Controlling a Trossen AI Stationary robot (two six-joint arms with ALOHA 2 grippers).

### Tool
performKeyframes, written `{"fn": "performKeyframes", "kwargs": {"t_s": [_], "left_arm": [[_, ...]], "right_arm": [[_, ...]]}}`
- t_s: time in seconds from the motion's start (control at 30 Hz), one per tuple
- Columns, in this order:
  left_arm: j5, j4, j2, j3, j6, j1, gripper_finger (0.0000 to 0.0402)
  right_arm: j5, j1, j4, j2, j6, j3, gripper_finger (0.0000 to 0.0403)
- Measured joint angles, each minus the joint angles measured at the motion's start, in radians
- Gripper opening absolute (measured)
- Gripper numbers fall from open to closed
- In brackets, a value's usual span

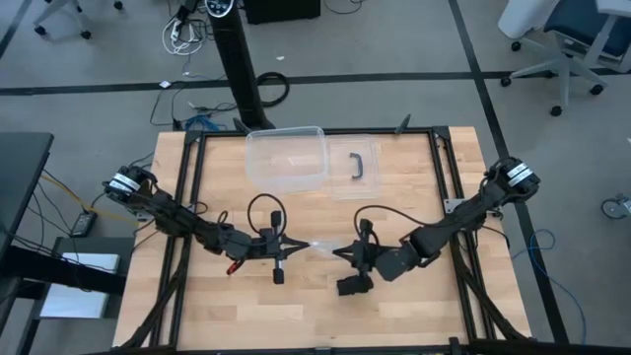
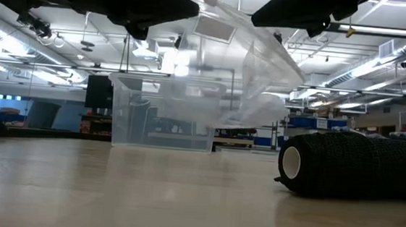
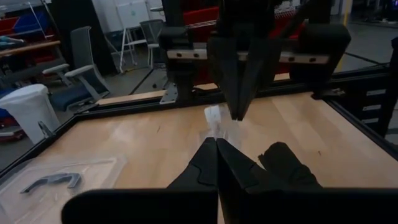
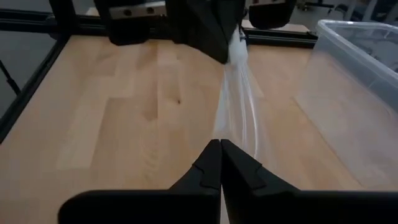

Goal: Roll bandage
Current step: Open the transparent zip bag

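**Both grippers clamped on a clear bag, rolled bandage on the table**

The left gripper (image 1: 296,247) and the right gripper (image 1: 340,253) meet over the middle of the light wooden table (image 1: 414,316), each with its dark fingers pressed together on an end of a crinkly clear plastic bag (image 1: 317,246) stretched between them. In the left wrist view that gripper's fingers (image 3: 208,163) are closed on the thin film, with the right arm's closed tips coming in from the far side. In the right wrist view the bag (image 4: 237,99) runs as a taut, pleated strip from the closed fingers (image 4: 214,163) to the other gripper. From table height the bag (image 2: 254,67) hangs above the tabletop, off the wood.

The bandage, a small matte black cylinder roll of soft fabric (image 1: 353,285), lies on its side on the table just near of the right gripper, apart from both grippers. In the low view the roll (image 2: 355,165) rests on the wood at the right, its pale core facing left.

At the far side of the table stands a clear plastic box (image 1: 287,158), and right beside it lies a flat clear lid with a black handle (image 1: 360,164).
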Motion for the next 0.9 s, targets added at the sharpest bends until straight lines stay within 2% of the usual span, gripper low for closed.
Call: {"fn": "performKeyframes", "kwargs": {"t_s": [0.17, 0.43, 0.53, 0.63, 0.8, 0.9], "left_arm": [[0.000, -0.007, 0.000, 0.000, -0.007, 0.000, 0.0000], [0.000, -0.007, 0.000, 0.000, -0.026, 0.000, 0.0000], [0.000, -0.010, 0.000, 0.000, -0.026, 0.000, 0.0000], [0.000, -0.023, 0.000, 0.000, -0.026, 0.000, 0.0000], [0.000, -0.024, 0.000, 0.000, -0.028, 0.000, 0.0000], [0.000, -0.024, 0.000, 0.000, -0.028, 0.000, 0.0000]], "right_arm": [[0.074, 0.027, 0.020, -0.013, -0.032, 0.000, 0.0008], [0.070, 0.033, 0.006, -0.011, 0.021, 0.000, 0.0093], [0.053, 0.028, -0.017, -0.011, 0.011, 0.000, 0.0107], [0.052, 0.028, -0.069, -0.024, 0.007, -0.001, 0.0089], [0.057, 0.028, -0.137, -0.049, 0.067, 0.000, 0.0014], [0.013, 0.022, -0.198, -0.049, 0.154, 0.000, 0.0015]]}}
